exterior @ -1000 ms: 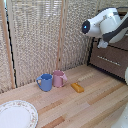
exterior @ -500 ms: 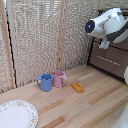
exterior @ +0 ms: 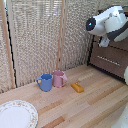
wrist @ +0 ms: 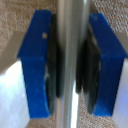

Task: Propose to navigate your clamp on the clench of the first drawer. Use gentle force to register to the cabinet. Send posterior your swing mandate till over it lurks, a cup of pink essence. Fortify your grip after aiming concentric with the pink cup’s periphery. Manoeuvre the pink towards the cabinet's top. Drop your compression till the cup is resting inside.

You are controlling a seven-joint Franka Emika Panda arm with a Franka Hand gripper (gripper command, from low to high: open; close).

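Wrist view: the clamp (wrist: 70, 65) sits with one blue finger (wrist: 35, 65) on each side of the clench (wrist: 71, 60), a slim silver bar that runs straight through the middle of the picture. Dark inner pads press against the bar on both sides; the jaws are closed on it. A wood-grain surface shows behind the fingers. None of this contact can be seen from the other camera.

Exterior view: the bulky white arm (exterior: 111, 21) occupies the 1 o'clock corner, reaching to the cabinet (exterior: 111, 59) at 3 o'clock. The fingers themselves are hidden against the cabinet front, so grip cannot be judged here. One lower drawer front shows a silver bar handle (exterior: 108, 60); the first drawer lies behind the arm and its state cannot be told.

The pink cup (exterior: 59, 78) stands upright on the wooden table (exterior: 90, 102), just left of centre, well apart from the cabinet. It is pale pink, small, with a side handle. The blue mug (exterior: 45, 82) stands touching or just beside it at its 9 o'clock. A small orange block (exterior: 77, 87) lies near the cup at its 4 o'clock. A patterned plate (exterior: 16, 115) rests at 7 o'clock. A woven screen (exterior: 40, 35) backs the table.
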